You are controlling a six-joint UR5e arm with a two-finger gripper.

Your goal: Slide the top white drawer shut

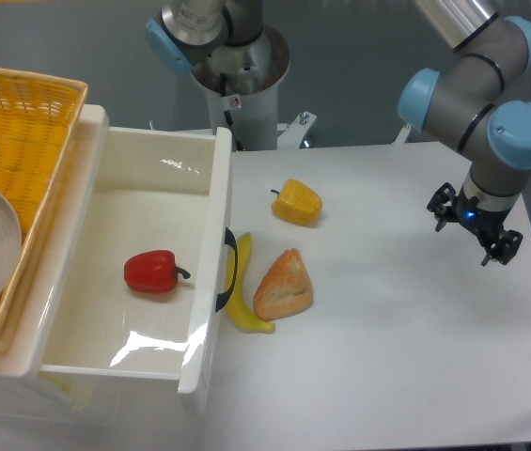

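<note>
We see the glossy white plastic top drawer (157, 352) pulled out over the desk's left side, its curved black handle (227, 271) facing the middle of the white desk (406, 348). A red bell pepper (155, 272) lies inside it. Just beside the handle rest a yellow banana (243, 303) and a tan bread pastry (284, 287), touching each other; a yellow bell pepper (297, 202) sits nearer the far edge. A yellow wicker basket (21, 113) sits atop the unit at left. Our black two-finger gripper (472, 226) hovers near the desk's right edge, jaws parted and holding nothing.
</note>
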